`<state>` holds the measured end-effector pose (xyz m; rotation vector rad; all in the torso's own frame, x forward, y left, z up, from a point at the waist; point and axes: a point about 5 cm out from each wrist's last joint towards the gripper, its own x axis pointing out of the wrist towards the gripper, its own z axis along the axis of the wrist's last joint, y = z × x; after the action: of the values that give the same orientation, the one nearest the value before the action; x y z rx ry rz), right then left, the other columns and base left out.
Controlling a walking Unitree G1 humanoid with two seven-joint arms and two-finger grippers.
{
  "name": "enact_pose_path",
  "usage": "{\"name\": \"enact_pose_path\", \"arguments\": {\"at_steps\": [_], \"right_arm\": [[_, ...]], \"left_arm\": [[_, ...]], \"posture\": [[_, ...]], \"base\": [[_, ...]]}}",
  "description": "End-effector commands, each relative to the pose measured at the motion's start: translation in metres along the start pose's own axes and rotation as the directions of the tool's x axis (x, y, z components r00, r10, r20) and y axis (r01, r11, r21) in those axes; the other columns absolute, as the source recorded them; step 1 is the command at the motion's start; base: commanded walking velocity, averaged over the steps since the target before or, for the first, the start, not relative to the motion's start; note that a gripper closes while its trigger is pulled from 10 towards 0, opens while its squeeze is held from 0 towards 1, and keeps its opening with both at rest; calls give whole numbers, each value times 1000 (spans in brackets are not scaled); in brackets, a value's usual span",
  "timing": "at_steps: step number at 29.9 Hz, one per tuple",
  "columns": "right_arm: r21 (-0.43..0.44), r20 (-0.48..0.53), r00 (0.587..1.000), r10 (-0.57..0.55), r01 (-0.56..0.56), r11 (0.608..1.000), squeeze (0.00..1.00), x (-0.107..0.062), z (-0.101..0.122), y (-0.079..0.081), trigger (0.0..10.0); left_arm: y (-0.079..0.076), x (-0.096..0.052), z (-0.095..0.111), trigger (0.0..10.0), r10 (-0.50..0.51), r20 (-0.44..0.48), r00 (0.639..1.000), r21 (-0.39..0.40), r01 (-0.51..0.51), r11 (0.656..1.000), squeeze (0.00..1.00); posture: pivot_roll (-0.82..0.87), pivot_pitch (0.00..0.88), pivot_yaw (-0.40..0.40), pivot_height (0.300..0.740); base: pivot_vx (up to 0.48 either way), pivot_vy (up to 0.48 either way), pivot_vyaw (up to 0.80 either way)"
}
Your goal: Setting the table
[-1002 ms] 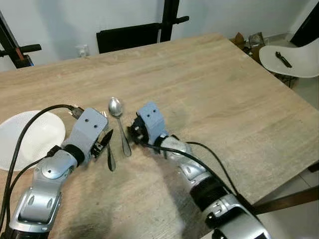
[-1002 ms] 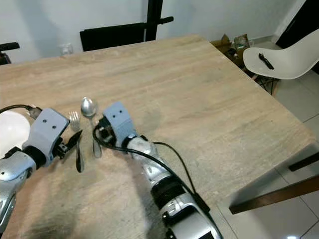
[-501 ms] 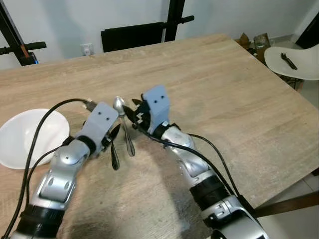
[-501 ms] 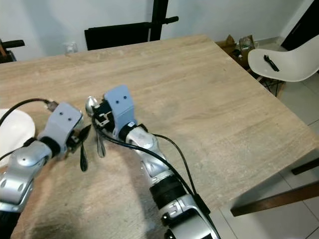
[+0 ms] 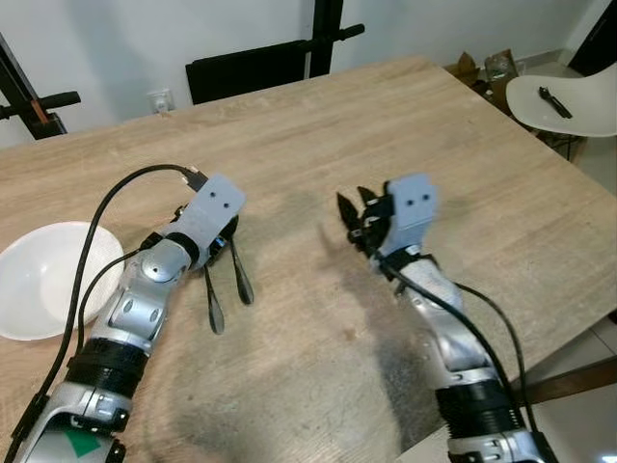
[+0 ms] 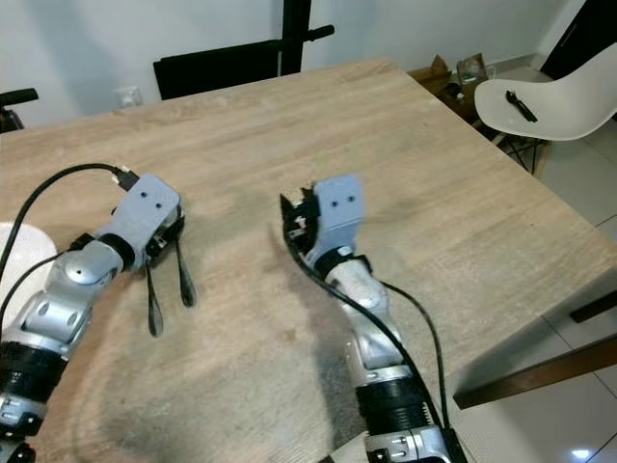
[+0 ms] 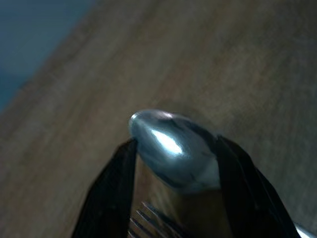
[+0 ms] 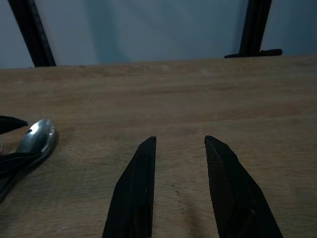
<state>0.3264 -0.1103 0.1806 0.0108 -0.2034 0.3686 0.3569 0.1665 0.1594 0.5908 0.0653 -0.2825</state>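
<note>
Spoon (image 7: 173,151): polished silver metal, oval bowl bright with a highlight, dark slim handle (image 5: 238,275); lies flat on the tabletop (image 5: 405,125), bowl under the left gripper (image 7: 173,163) and handle trailing toward the robot. Left gripper: black fingers (image 7: 111,193) open on either side of the spoon bowl, not yet closed on it, grey wrist housing (image 5: 214,207) above. Fork (image 7: 148,218): silver tines just visible beside the spoon bowl between the same fingers; its dark handle (image 5: 211,307) lies on the tabletop just beside the spoon handle, the two roughly parallel. Right gripper (image 8: 178,168): fingers apart with bare wood between them, holding nothing, raised a little above the tabletop, well apart from the spoon on the robot's right. Bowl (image 5: 43,289): white, round, shallow, on the tabletop at the robot's left, near the left arm and apart from the cutlery. Tabletop: light wood grain, rectangular. Black cable (image 5: 106,222) loops from the left wrist back along the arm. Chair (image 5: 569,101): white moulded seat off the far right corner of the tabletop, with a small black object (image 5: 552,95) lying on it. Black stand (image 5: 323,39) and dark panel (image 5: 251,69) behind the far edge, against a pale wall
</note>
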Motion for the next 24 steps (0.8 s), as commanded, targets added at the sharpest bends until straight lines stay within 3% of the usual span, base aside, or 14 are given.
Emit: {"name": "enact_pose_path", "arguments": {"at_steps": [1,7,11,17,20,22,24], "right_arm": [[3,-5,1000,-18,18,1000,0,-4,0,-4,10000],[-4,-8,999,-45,45,999,0,-9,5,-12,10000],[0,-22,999,-39,39,999,0,-11,5,-13,10000],[29,-29,998,55,-54,998,0,-9,5,2,10000],[45,-34,995,96,-95,994,0,-10,5,8,10000],[82,-55,975,214,-209,974,0,-16,4,21,10000],[92,-67,963,263,-256,962,0,-19,4,26,10000]], "left_arm": [[-14,-1,-19,10000,-46,-72,996,1,46,999,0],[-26,-3,-31,10000,-116,-124,986,-130,99,987,0],[-48,-8,-25,10000,-193,-83,978,-239,168,956,0],[-74,-9,-7,10000,-246,-6,969,-261,236,936,0],[-77,-7,-4,10000,-248,3,969,-266,240,934,0],[-82,-4,-1,10000,-239,2,971,-264,231,936,0],[-82,-3,-2,10000,-230,-7,973,-260,220,940,0]], "posture": [[-72,98,61,740],[-78,98,61,740],[-72,99,51,740],[-68,98,35,740],[-68,98,35,740],[-70,97,26,740],[-70,97,26,740]], "base": [[0,0,0],[0,0,0],[0,0,0],[0,0,0],[0,0,0],[0,0,0],[0,0,0]]}}
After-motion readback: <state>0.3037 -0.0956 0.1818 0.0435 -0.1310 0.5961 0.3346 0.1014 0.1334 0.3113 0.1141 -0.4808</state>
